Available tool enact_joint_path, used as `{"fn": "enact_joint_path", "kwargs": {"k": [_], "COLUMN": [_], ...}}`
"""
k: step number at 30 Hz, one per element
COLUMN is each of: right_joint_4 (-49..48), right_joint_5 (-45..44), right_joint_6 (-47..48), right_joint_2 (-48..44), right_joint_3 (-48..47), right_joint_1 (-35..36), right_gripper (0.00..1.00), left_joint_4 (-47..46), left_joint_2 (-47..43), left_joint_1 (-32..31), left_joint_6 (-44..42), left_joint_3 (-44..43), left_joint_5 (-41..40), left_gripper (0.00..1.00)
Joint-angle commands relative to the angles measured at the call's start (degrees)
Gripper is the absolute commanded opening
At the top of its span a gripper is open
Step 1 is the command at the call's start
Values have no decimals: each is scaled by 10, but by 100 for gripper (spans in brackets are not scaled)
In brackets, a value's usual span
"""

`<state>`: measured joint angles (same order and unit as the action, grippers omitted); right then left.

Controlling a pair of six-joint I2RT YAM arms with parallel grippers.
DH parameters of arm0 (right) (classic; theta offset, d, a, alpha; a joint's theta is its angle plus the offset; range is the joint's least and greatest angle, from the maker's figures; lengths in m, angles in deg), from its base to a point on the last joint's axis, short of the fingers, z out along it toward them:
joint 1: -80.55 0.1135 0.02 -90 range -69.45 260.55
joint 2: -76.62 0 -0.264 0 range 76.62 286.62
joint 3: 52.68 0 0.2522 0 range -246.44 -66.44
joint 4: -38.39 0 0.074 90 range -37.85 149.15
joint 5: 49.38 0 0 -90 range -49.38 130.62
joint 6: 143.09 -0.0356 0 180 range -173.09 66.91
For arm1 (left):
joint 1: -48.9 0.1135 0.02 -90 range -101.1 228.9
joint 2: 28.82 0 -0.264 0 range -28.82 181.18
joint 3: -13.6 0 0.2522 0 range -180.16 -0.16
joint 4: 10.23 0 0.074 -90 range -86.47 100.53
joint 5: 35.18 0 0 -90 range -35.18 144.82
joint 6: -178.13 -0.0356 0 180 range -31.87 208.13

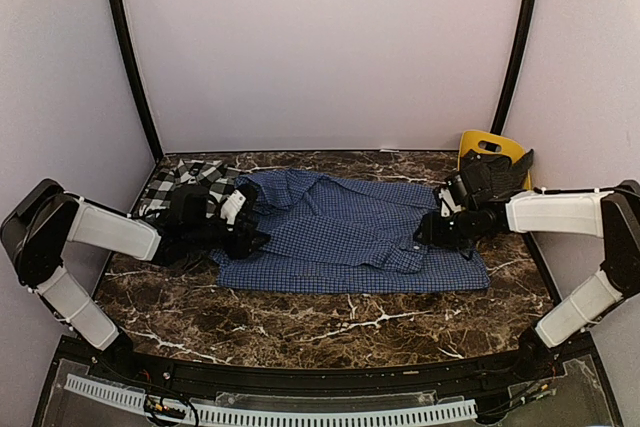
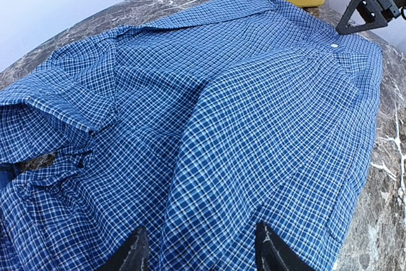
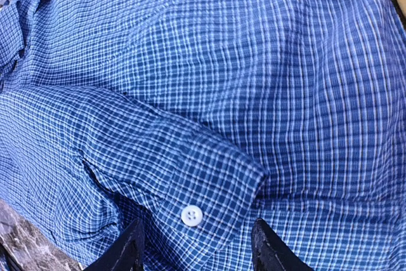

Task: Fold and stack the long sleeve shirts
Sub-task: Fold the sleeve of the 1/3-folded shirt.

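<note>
Two shirts lie on the worktop point(image 1: 330, 322): the plaid shirt point(image 1: 180, 182) folded at far left, the blue check shirt point(image 1: 345, 232) spread flat at centre. Over its left edge the left pincer point(image 1: 245, 232) hovers released; the right pincer point(image 1: 432, 232) stands released above a buttoned cuff point(image 3: 190, 215). The cloth looks light and limp, likely to sag: pinch hems or seams at both ends together.

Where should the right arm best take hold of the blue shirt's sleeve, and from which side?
Probably the buttoned cuff, near its white button. It lies flat on the blue shirt with a thick free edge, under the open jaws of the right gripper. Come down from above, one finger sliding under that edge.
</note>
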<state>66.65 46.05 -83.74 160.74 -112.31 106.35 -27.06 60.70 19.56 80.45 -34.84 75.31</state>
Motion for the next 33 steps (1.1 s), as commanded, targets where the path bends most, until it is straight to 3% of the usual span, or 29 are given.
{"fn": "enact_joint_path", "kwargs": {"k": [1,11,27,33], "right_joint_4": [-56,-130,-184,-217], "right_joint_5": [16,72,77,85], "right_joint_6": [-46,-77,-113,-133], "right_joint_2": [-23,5,23,16], "right_joint_3": [44,83,115,128], "right_joint_1": [-1,-1,0,13], "right_gripper": [53,46,42,27], "left_joint_4": [-15,-9,-6,-3], "left_joint_2": [-12,-7,-10,-8], "left_joint_1": [4,4,3,4], "left_joint_6": [8,14,14,11], "left_joint_3": [6,1,0,-2], "left_joint_5": [1,2,1,-1], "left_gripper": [55,55,55,55]}}
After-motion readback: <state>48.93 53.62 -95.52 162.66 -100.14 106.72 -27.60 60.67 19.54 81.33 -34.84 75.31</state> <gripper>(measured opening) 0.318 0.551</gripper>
